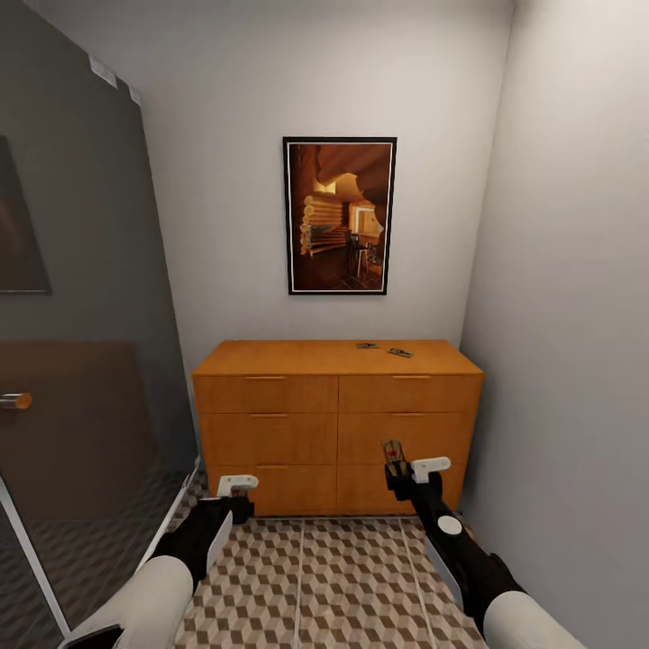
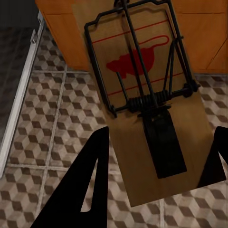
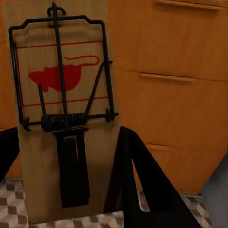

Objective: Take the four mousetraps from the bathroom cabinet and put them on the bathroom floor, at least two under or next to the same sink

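Nearest, each arm carries a trap over the bathroom floor. In the left wrist view a mousetrap lies flat between the two dark fingers, its tan board reaching well past their tips, black spring bar and red printed rat facing up; the left gripper appears closed on its near end, with the board pinched by its long edges. The right gripper is likewise clamped on a second mousetrap, which stands upright between the right fingers and pokes up beyond the tips in the head view. These boards look light, thin and stiff, so they should ride steadily in a pinch, but smooth wood could slide if the grip loosens, and the wire bar is probably best left untouched; the bare wooden edges behind the spring seem the safest hold. Just beyond the fingertips stands the cabinet, its drawers shut. Farther off, on its flat top toward the right rear, lie two more mousetraps, small, dark and close together. They lie flat, so taking one likely means closing across its short width from above. On the wall behind hangs a framed picture.
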### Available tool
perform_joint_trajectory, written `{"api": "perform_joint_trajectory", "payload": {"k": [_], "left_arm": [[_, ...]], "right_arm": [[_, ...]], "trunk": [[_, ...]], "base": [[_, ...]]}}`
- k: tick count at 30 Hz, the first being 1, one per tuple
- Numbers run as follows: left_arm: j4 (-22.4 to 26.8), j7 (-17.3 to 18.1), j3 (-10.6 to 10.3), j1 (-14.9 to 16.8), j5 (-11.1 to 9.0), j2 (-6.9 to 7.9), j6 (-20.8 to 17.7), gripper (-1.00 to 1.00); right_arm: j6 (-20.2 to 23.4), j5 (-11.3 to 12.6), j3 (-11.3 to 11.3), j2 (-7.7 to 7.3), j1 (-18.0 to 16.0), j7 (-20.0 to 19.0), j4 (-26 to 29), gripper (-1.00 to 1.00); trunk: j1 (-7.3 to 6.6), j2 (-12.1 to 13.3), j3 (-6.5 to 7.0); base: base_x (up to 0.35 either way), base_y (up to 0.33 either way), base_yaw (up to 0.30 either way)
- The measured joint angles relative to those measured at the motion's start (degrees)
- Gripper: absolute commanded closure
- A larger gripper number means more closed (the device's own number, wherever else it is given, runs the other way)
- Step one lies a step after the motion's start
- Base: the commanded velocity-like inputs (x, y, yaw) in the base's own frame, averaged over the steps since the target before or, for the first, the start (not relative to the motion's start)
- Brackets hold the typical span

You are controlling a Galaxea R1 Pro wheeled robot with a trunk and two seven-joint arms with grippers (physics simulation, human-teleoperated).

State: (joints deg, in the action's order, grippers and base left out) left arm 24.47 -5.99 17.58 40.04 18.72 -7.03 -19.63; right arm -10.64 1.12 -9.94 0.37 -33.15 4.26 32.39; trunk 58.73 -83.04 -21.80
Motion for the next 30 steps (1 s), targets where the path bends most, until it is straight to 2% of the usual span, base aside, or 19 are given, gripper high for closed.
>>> {"api": "perform_joint_trajectory", "payload": {"k": [5, 7, 15, 16, 17, 19, 21, 23, 26, 28, 30], "left_arm": [[-0.54, -0.04, -0.08, 0.01, -0.05, -0.61, 0.10, 1.00], [-1.03, -0.01, -0.08, 0.01, -0.12, -0.67, 0.08, 1.00], [-1.10, -0.19, 0.28, 0.01, -0.01, -0.42, -0.24, 1.00], [-1.12, -0.28, 0.22, 0.01, 0.07, -0.41, -0.21, 1.00], [-1.26, -0.33, 0.13, 0.01, 0.08, -0.45, -0.11, 1.00], [-1.36, -0.34, 0.10, 0.01, 0.05, -0.61, -0.04, 1.00], [-2.01, -0.30, 0.03, 0.01, -0.19, -1.01, 0.51, 1.00], [-2.41, -0.29, 0.02, 0.01, -0.25, -1.08, 1.43, 1.00], [-2.58, -0.23, 0.23, 0.01, -0.36, -0.95, 2.41, 1.00], [-2.88, -0.15, 0.30, 0.01, -0.49, -0.88, 4.70, 1.00], [-3.76, -0.18, 0.33, 0.01, -0.55, -0.90, 7.45, 1.00]], "right_arm": [[-1.55, -0.54, -0.29, -0.02, 1.20, -0.02, -4.04, 1.00], [-3.89, -0.66, -0.33, 0.00, 1.42, -0.02, -6.67, 1.00], [-6.49, -0.61, 0.04, 0.15, 0.83, 0.40, -8.64, 1.00], [-6.55, -0.61, 0.10, 0.17, 0.75, 1.01, -8.64, 1.00], [-6.67, -0.63, 0.18, 0.19, 0.60, 3.96, -8.56, 1.00], [-6.75, -0.63, 0.22, 0.20, 0.56, 5.79, -8.54, 1.00], [-7.04, -0.61, 0.34, 0.20, 0.48, 7.54, -8.37, 1.00], [-7.11, -0.72, 0.17, 0.20, 0.45, 7.68, -8.10, 1.00], [-7.14, -1.33, -1.31, 0.14, 0.47, 6.89, -7.43, 1.00], [-7.15, -3.13, -5.88, 0.12, 0.51, 5.30, -7.20, 1.00], [-7.05, -3.84, -8.75, 0.11, 0.47, 4.59, -7.18, 1.00]], "trunk": [[0.00, 0.00, 0.00], [0.00, 0.00, 0.00], [0.00, 0.00, 0.00], [0.00, 0.00, 0.00], [0.00, 0.00, 0.00], [0.00, 0.00, 0.00], [0.00, 0.00, 0.00], [0.00, 0.00, 0.00], [0.00, 0.00, 0.00], [0.00, 0.00, 0.00], [0.00, 0.00, 0.00]], "base": [[0.000, 0.000, 0.000], [0.000, 0.000, 0.000], [0.000, 0.000, 0.000], [0.000, 0.000, 0.000], [0.000, 0.000, 0.000], [0.000, 0.000, 0.000], [0.000, 0.000, 0.000], [0.000, 0.000, 0.000], [0.000, 0.000, 0.000], [0.000, 0.000, 0.000], [0.000, 0.000, 0.000]]}}
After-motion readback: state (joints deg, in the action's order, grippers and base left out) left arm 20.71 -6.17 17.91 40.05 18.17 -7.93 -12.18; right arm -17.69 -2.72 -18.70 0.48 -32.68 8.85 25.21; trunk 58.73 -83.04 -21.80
